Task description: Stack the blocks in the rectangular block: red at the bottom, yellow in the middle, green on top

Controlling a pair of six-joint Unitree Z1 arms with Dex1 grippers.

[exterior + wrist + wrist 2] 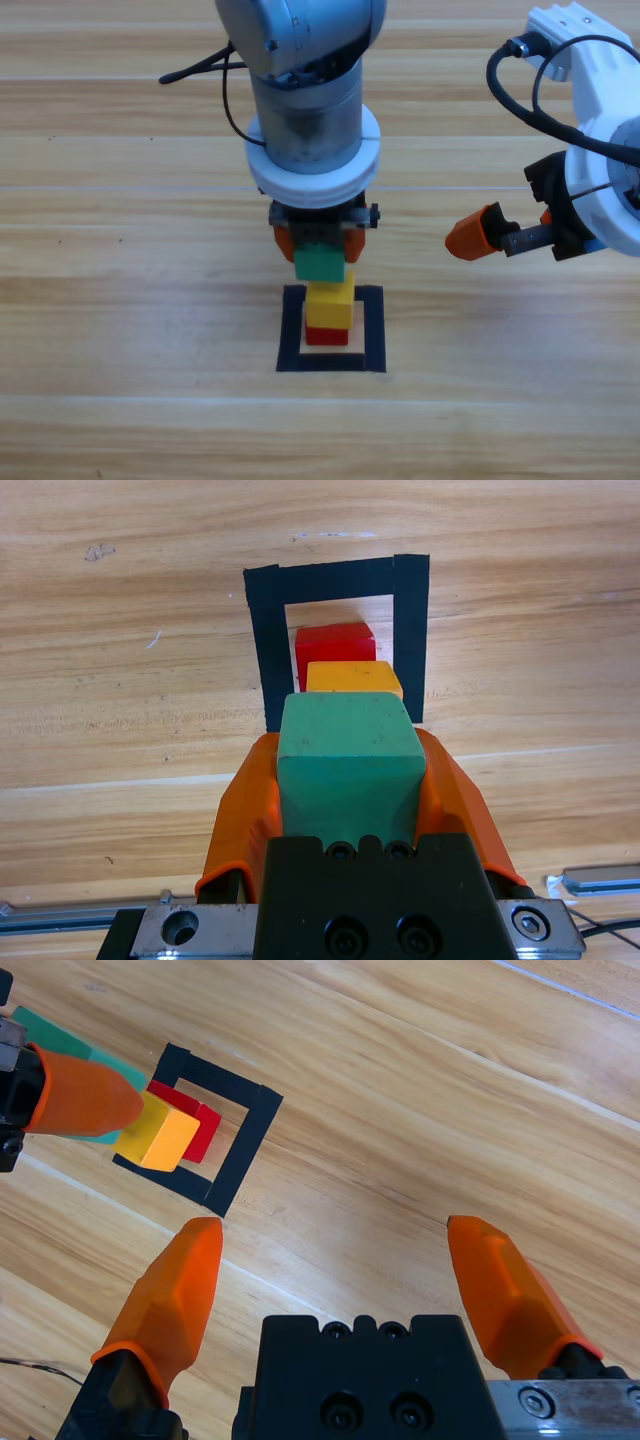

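The left claw (320,243) hangs over the middle of the wooden surface (120,300), its orange jaws pinching the small teal-green cube (320,265) on two opposite sides (the left wrist view shows the cube (348,765) filling the gap between them). Just below and in front of it stands the small yellow cube (329,306) on the small bright red cube (326,335), both inside the flat square outline of black tape (374,330). The green cube sits toward the near edge of the yellow one rather than squarely over it; whether the two touch cannot be told. The red cube rests on bare wood within the tape, nearer the far side. The right claw (345,1290) waits well apart at the right, jaws spread with nothing between them, pointing toward the stack.
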